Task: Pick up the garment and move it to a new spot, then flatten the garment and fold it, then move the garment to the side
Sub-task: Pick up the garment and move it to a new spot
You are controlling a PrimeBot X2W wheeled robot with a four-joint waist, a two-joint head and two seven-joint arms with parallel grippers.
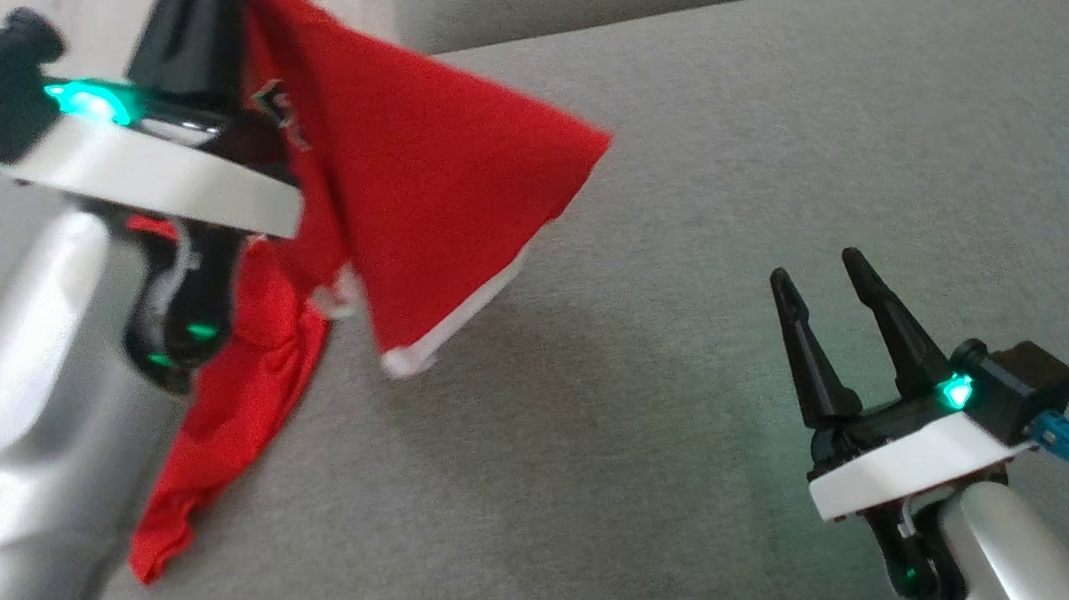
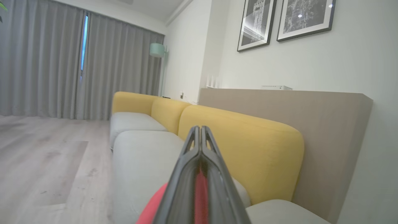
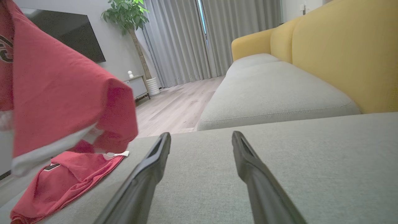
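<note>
The left gripper (image 1: 194, 7) is raised above the cushion's (image 1: 736, 217) left side. Its two dark fingers are pressed together and pinch the garment (image 1: 439, 170). In the left wrist view the left gripper (image 2: 200, 128) shows its tips closed against each other, with a strip of the garment's (image 2: 201, 189) red cloth caught between the fingers lower down.

The garment is bright red with a white hem (image 1: 456, 314). A dark and white emblem (image 1: 276, 108) sits near the top, partly hidden by folds. The garment hangs from the pinch in a loose tent shape. One broad flap spreads out over the cushion and ends in a pointed corner clear of the cushion's surface. A second red garment lies crumpled behind the left forearm on the cushion near its left edge, with a wrinkled tail trailing toward the cushion's front.

From the right wrist view the garment (image 3: 56, 93) hangs above the cushion (image 3: 311, 174). Its white hem (image 3: 46, 152) runs along the bottom of the hanging flap, and the bunched second garment rests on the cushion below. A small white label (image 3: 119, 154) lies flat at the edge of that bunch.

The right gripper (image 1: 813, 270) hovers low over the cushion's front right part, well apart from the garment. Its fingers are spread wide and hold nothing. In its own wrist view the right gripper (image 3: 200, 135) has bare cushion showing between its fingers.
</note>
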